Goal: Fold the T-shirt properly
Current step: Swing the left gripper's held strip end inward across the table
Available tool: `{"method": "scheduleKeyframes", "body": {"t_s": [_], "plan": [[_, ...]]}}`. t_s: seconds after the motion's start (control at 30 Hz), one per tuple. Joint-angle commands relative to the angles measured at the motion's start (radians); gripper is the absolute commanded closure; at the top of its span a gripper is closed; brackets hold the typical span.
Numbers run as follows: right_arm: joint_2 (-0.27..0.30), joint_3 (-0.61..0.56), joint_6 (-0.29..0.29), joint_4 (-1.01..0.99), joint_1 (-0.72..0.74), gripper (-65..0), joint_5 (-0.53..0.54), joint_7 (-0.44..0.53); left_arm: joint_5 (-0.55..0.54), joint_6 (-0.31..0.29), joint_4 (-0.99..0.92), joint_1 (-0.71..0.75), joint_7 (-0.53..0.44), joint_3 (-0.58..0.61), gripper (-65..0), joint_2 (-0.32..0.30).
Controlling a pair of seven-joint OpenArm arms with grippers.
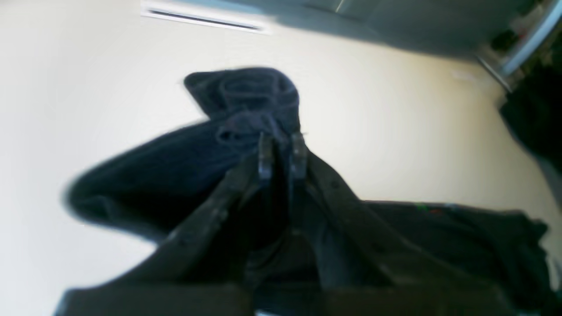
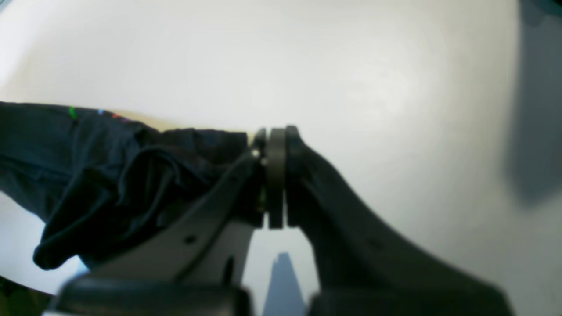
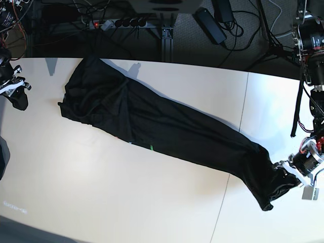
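The black T-shirt (image 3: 167, 126) lies stretched in a long diagonal band across the white table (image 3: 101, 197), from the far left to the near right. A speck of coloured print (image 3: 151, 148) shows at its near edge. My left gripper (image 3: 281, 175) is at the shirt's lower right end. In the left wrist view its jaws (image 1: 281, 147) are shut on a bunched fold of the T-shirt (image 1: 175, 175). My right gripper (image 3: 19, 98) hangs at the table's left edge, apart from the cloth. Its jaws (image 2: 275, 136) are shut with nothing between them, and the T-shirt (image 2: 88, 166) lies off to one side.
A power strip (image 3: 119, 23) and tangled cables lie on the floor beyond the table's far edge. A seam (image 3: 243, 116) runs across the tabletop on the right. The left arm's body (image 3: 311, 45) stands at the far right.
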Motion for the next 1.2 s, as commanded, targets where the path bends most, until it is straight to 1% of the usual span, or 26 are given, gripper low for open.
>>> {"method": "scheduleKeyframes", "body": {"t_s": [0.0, 0.07, 0.17, 0.23, 0.37, 0.53, 0.63, 0.77, 0.8, 0.87, 0.9, 0.93, 1.1, 1.17], "plan": [[0.021, 0.010, 0.066, 0.017, 0.006, 0.0, 0.014, 0.023, -0.013, -0.011, 0.052, -0.001, -0.018, 0.014, 0.0, -0.002], [0.021, 0.010, 0.066, 0.017, 0.008, 0.0, 0.013, 0.024, 0.017, -0.011, 0.105, 0.038, -0.021, 0.064, 0.0, 0.026], [0.021, 0.010, 0.066, 0.017, 0.007, 0.0, 0.011, 0.031, 0.064, -0.011, 0.144, 0.079, -0.050, 0.145, 0.0, 0.069], [0.021, 0.010, 0.066, 0.017, 0.007, 0.0, 0.011, 0.031, 0.098, -0.011, 0.157, 0.092, -0.067, 0.188, 0.0, 0.097], [0.021, 0.010, 0.066, 0.017, 0.007, 0.0, 0.011, 0.031, 0.145, -0.011, 0.163, 0.098, -0.066, 0.252, 0.0, 0.148], [0.021, 0.010, 0.066, 0.017, 0.007, 0.0, 0.011, 0.038, 0.156, -0.011, 0.163, 0.098, -0.059, 0.326, 0.0, 0.182], [0.021, 0.010, 0.066, 0.017, 0.007, 0.0, 0.011, 0.039, 0.156, -0.011, 0.163, 0.109, -0.056, 0.369, 0.0, 0.192], [0.021, 0.010, 0.066, 0.017, 0.007, 0.0, 0.011, 0.043, 0.153, -0.011, 0.163, 0.131, -0.055, 0.378, 0.0, 0.206], [0.021, 0.010, 0.066, 0.017, 0.007, 0.0, 0.011, 0.045, 0.152, -0.011, 0.163, 0.134, -0.051, 0.378, -5.5, 0.206], [0.021, 0.010, 0.066, 0.017, 0.007, 0.0, 0.011, 0.046, 0.150, -0.011, 0.163, 0.139, -0.047, 0.378, -23.9, 0.206], [0.021, 0.010, 0.066, 0.017, 0.007, 0.0, 0.011, 0.046, 0.143, -0.011, 0.163, 0.142, -0.038, 0.378, -31.2, 0.206], [0.021, 0.010, 0.066, 0.017, 0.007, 0.0, 0.011, 0.046, 0.129, -0.011, 0.163, 0.146, -0.027, 0.378, -34.9, 0.206], [0.021, 0.010, 0.066, 0.017, 0.007, 0.0, -0.003, 0.046, 0.032, -0.011, 0.168, 0.150, 0.050, 0.378, -35.3, 0.206], [0.021, 0.010, 0.066, 0.017, 0.007, 0.0, -0.026, 0.054, 0.035, -0.011, 0.191, 0.150, 0.053, 0.378, -35.3, 0.205]]}}
